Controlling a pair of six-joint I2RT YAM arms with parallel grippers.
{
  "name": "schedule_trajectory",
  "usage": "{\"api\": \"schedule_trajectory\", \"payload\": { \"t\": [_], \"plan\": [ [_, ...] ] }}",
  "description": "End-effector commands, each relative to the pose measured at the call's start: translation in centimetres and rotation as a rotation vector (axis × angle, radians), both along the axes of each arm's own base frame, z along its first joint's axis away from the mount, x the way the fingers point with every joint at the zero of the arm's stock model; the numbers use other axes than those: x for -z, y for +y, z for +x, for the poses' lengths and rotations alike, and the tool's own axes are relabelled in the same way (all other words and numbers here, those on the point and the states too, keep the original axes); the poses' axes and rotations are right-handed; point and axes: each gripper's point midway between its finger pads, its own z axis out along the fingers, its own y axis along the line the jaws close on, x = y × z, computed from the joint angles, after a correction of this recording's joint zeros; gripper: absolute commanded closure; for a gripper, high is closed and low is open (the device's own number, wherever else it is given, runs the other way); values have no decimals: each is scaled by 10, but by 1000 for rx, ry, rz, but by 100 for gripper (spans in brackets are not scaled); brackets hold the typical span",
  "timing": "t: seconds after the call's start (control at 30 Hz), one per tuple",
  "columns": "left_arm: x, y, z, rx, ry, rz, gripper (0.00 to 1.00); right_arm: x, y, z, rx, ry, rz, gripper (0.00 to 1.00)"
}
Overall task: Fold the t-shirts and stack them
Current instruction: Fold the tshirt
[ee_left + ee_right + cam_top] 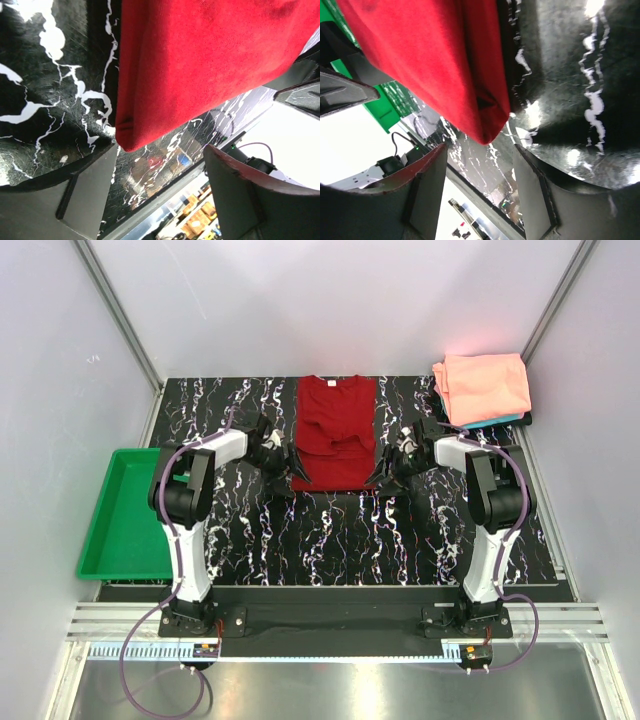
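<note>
The left jaws stand wide apart at the near left corner of the dark red short-sleeved cloth t-shirt (335, 430), gripping nothing; the right jaws, slightly narrower, gape empty at its near right corner. It lies mid-way across the black white-veined counter (330, 540); far right, a folded salmon-pink t-shirt (482, 385) hides most of a teal t-shirt (500, 423).

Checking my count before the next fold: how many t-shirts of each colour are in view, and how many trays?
Dark red t-shirt: 1
Salmon-pink t-shirt: 1
Teal t-shirt: 1 (only an edge shows under the salmon-pink one)
Green tray: 1
Total: 4 things, 3 of them t-shirts
</note>
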Motion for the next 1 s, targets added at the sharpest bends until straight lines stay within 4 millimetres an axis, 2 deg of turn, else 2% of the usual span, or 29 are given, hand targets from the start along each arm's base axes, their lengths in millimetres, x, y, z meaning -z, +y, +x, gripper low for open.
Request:
{"api": "schedule_trajectory", "payload": {
  "t": [0.0,0.2,0.37,0.5,0.6,0.63,0.67,0.7,0.73,0.77,0.9,0.97],
  "plan": [
    [24,3,2,-13,21,49,24,11,2,4,5,-7,-34,40],
    [31,2,5,-24,33,56,28,24,0,16,15,-4,-60,42],
    [36,2,8,-22,34,62,30,28,1,27,18,-14,-65,44],
    [40,2,7,-19,42,58,34,29,1,27,15,-15,-71,48],
    [45,1,8,-20,46,55,44,32,0,22,12,-6,-74,57],
    [46,2,8,-32,52,62,51,33,-1,20,14,-1,-76,60],
    [49,3,7,-39,63,71,53,33,-1,19,14,-1,-72,64],
    [50,2,8,-43,65,71,53,34,-1,18,13,1,-70,71],
    [49,1,8,-48,71,63,56,33,-1,17,14,0,-68,73],
    [49,1,8,-51,70,62,70,31,0,18,11,-5,-61,76],
    [37,-5,14,-51,39,21,91,19,2,25,9,-42,-51,87],
    [26,-7,16,-44,12,6,97,7,2,31,10,-74,-49,91]
  ]
}}
